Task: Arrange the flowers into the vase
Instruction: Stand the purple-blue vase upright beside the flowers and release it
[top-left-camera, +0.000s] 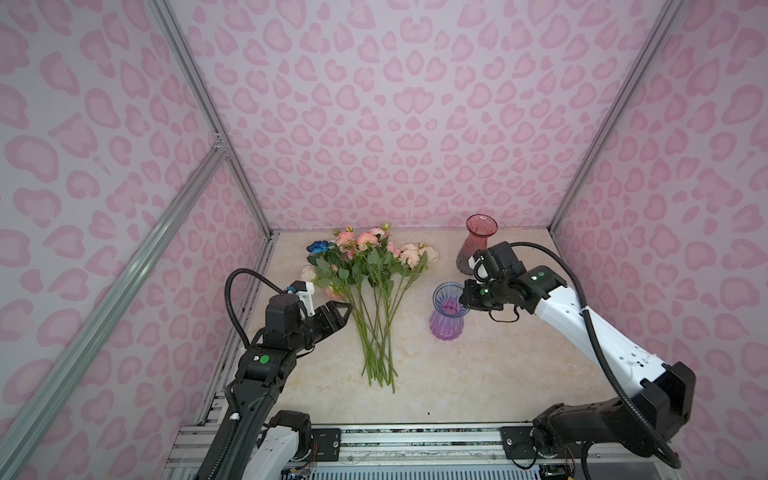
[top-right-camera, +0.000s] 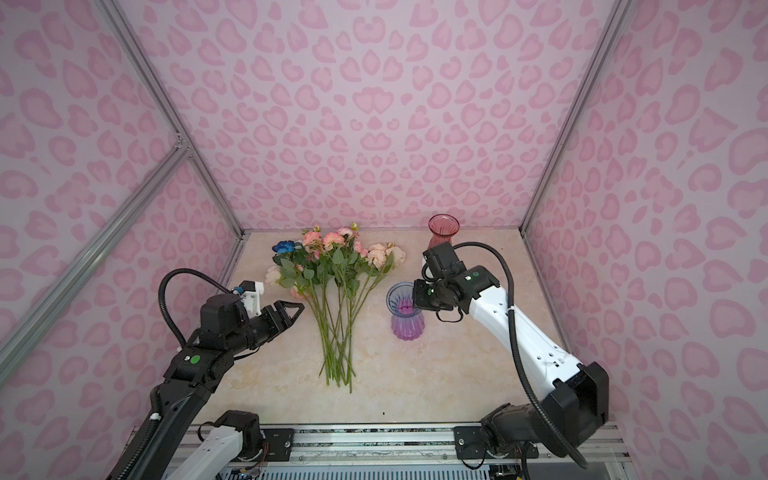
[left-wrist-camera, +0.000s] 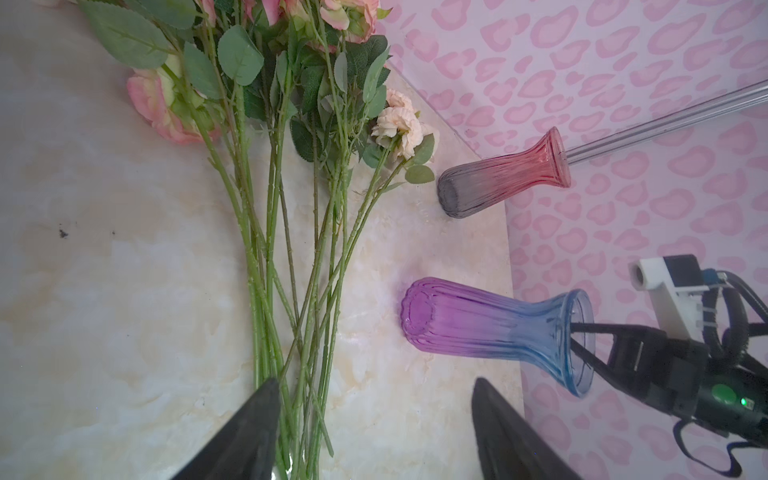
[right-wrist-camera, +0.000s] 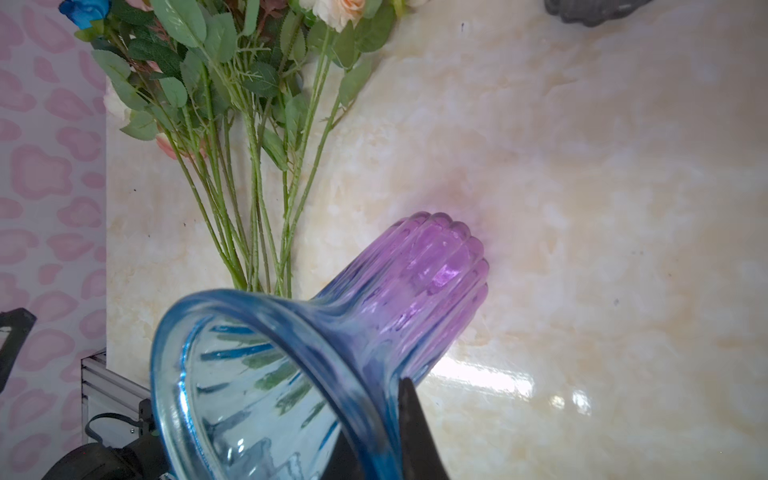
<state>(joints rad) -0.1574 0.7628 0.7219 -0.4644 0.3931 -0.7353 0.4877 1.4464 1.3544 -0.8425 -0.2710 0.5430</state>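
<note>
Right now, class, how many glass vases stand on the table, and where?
2. The red vase stands at the back right. The blue-and-purple vase stands nearer, right of the flowers, its rim held by the right gripper. None looks hidden.

FLOWERS AWAIT THE VASE: My left pincer (top-left-camera: 347, 308) hangs with jaws parted just left of the flowers (top-left-camera: 370, 286). The bundle lies on the marbled cream table (top-left-camera: 498, 374), cut ends toward the near edge and blooms fanned toward the back wall (top-left-camera: 395, 104). Pink and peach heads crowd the far end, with one deep blue bloom (top-left-camera: 318, 247) at their left edge. To the right of the stems stands the blue-and-purple vase (top-left-camera: 444, 324), my right pincer (top-left-camera: 462, 297) pinched on the right side of its rim. Farther back, near the wall, stands a red vase (top-left-camera: 478, 237), its lower body partly hidden behind my right arm (top-left-camera: 552, 299).
</note>
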